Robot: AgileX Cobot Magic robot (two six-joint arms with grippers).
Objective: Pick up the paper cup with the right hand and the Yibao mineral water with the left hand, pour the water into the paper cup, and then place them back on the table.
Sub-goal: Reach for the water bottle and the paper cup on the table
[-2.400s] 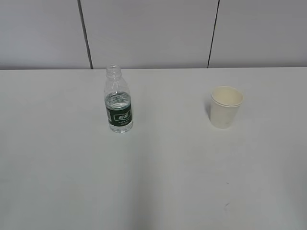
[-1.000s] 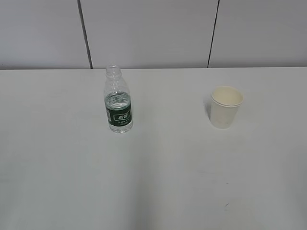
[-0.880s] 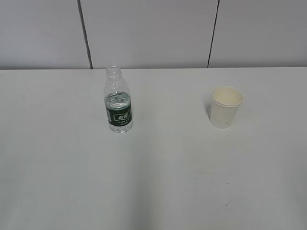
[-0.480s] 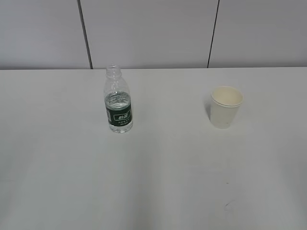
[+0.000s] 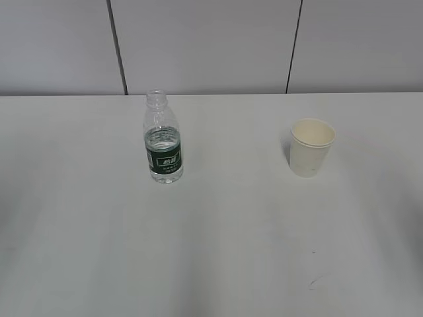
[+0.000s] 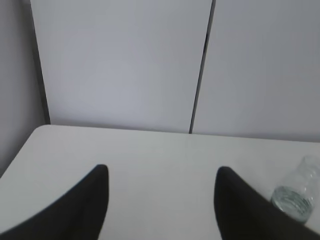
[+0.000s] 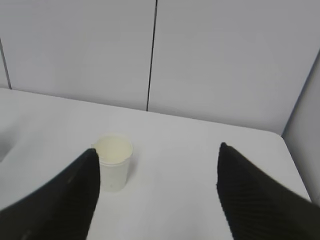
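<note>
At left-centre of the ext. view we see the Yibao mineral water (image 5: 162, 144) standing upright on the table (image 5: 218, 244), capless, w/ water up to roughly the top of its green label; no arm shows anywhere in that view. Further right, well past mid-frame, the paper cup (image 5: 310, 146) also stands upright, well apart from the bottle, its inside pale & apparently dry as far as we can tell. Moving to the left wrist view: the left hand (image 6: 161, 200) has its jaws spread w/ nothing but bare table between them, & the bottle sits at the lower right edge of the frame, off to the side of the right finger, not lined up w/ the gap. Over in the right wrist view, the right hand (image 7: 157, 190) is likewise wide apart & empty; the cup sits at lower left of that frame, just beside the left finger, no contact visible. So we judge the task is at its very start: nothing picked up, nothing poured, both items untouched on the table. Left to do, in our view: swing the left pincer over to the bottle, centre the right one on the cup, close on each, lift, tip the bottle over the cup rim, then set both down again.
</note>
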